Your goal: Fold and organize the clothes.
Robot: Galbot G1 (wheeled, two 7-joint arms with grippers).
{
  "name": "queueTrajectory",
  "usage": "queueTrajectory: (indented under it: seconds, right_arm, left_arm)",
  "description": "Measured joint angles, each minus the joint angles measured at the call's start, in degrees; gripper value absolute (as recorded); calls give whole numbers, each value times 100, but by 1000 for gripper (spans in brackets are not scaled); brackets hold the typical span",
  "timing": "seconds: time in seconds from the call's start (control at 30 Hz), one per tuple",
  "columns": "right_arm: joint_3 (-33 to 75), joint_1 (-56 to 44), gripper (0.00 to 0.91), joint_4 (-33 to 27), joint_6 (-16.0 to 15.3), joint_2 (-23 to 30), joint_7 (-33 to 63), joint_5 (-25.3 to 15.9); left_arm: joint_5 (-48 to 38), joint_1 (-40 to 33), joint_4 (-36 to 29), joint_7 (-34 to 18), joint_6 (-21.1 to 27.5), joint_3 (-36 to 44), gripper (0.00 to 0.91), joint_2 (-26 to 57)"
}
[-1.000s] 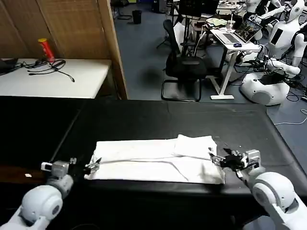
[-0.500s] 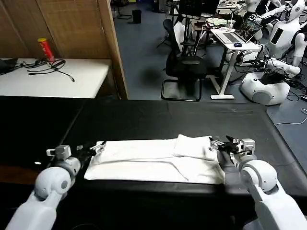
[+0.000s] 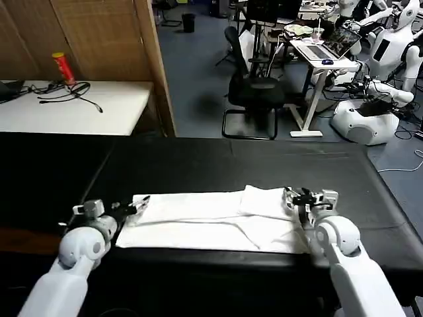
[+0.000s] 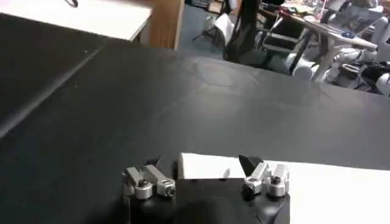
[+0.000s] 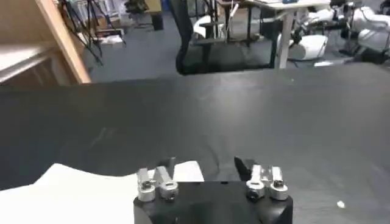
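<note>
- Your left gripper (image 3: 140,204) stood open at the far corner of the white T-shirt (image 3: 211,221), fingers astride its edge, nothing clamped.
- Your right gripper (image 3: 293,196) stood open at the opposite far corner, also empty.
- The shirt lay partly folded on the black worktop (image 3: 231,162) between both grippers.
- Likely step: corner pickup. Next, you would close both together before lifting.

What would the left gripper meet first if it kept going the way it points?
The left gripper, open, already has the shirt's far corner between its fingers. Straight on, it would probably meet that corner first, then the black table just beneath it; depth is hard to judge.
</note>
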Motion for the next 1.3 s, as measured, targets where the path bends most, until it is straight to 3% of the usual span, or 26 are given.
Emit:
queueTrajectory:
  seconds: [0.1, 0.43, 0.63, 0.67, 0.7, 0.73, 1.3]
  right_arm:
    - [-2, -14, 29, -8, -1, 47, -9, -68]
    - [73, -90, 0, -53, 244, 244, 5, -740]
    - [170, -76, 0, -81, 207, 321, -58, -812]
    - [187, -91, 0, -65, 165, 312, -114, -797]
    - [201, -112, 878, -41, 138, 297, -165, -786]
    - [224, -143, 878, -2, 123, 270, -229, -767]
    - [653, -892, 878, 1381, -98, -238, -414, -278]
  left_arm:
    - [48, -29, 66, -15, -18, 8, 0, -13]
    - [759, -227, 275, 252, -196, 250, 0, -52]
    - [1243, -533, 502, 388, -460, 510, 10, -152]
    - [1294, -580, 534, 389, -477, 542, 215, -162]
    - [1344, -611, 545, 400, -486, 570, 809, -169]
    - [1405, -627, 545, 424, -521, 598, 878, -171]
    - [1118, -163, -25, 407, -592, 151, 878, 10]
